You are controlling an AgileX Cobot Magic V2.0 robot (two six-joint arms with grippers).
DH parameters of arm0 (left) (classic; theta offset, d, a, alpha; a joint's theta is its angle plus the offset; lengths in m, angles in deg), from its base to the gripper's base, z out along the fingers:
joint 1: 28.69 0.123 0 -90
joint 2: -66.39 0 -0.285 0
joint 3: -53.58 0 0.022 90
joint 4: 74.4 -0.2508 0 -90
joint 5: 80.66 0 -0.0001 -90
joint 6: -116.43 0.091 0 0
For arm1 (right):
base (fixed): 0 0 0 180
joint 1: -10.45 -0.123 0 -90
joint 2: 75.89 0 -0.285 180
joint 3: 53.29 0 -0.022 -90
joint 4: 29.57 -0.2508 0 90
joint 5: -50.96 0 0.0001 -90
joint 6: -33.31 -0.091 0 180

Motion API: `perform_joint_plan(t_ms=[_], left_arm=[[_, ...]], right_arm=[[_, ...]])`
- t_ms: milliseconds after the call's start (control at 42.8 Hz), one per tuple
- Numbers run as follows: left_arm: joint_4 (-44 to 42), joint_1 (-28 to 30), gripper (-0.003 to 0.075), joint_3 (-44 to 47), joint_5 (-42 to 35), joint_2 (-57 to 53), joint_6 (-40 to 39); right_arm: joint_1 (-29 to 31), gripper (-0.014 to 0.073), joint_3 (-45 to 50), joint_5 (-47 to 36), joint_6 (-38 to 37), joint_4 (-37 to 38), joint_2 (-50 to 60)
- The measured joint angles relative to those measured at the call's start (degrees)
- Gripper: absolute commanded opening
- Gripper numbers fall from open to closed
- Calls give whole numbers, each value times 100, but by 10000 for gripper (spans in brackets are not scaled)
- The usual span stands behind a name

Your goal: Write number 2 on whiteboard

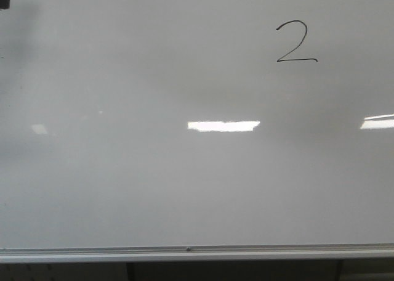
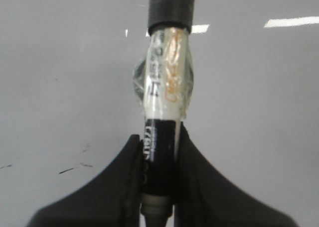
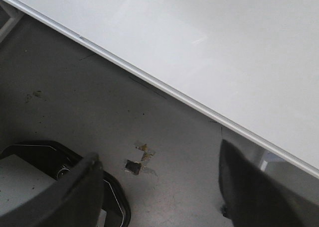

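Left gripper (image 2: 158, 187) clamps a marker (image 2: 162, 137); right gripper (image 3: 159, 187) gapes; whiteboard (image 1: 154, 182) bears number 2 (image 1: 296, 42).

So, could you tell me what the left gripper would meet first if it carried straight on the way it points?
Probably the whiteboard: the left gripper is shut on a marker aimed at it, so the marker would touch first. The gap is unclear.

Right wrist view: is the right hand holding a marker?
No. The right hand is open with nothing between its fingers; the grey floor and the whiteboard show past them.
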Motion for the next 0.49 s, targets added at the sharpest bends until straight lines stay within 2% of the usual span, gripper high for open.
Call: perform_joint_plan(t_ms=[280, 490], left_arm=[[229, 0, 11, 0, -1222, 1020, -3], [735, 174, 21, -111, -1644, 1514, -3]], right_arm=[[0, 518, 0, 0, 0, 0, 0], [0, 518, 0, 0, 0, -27, 0]])
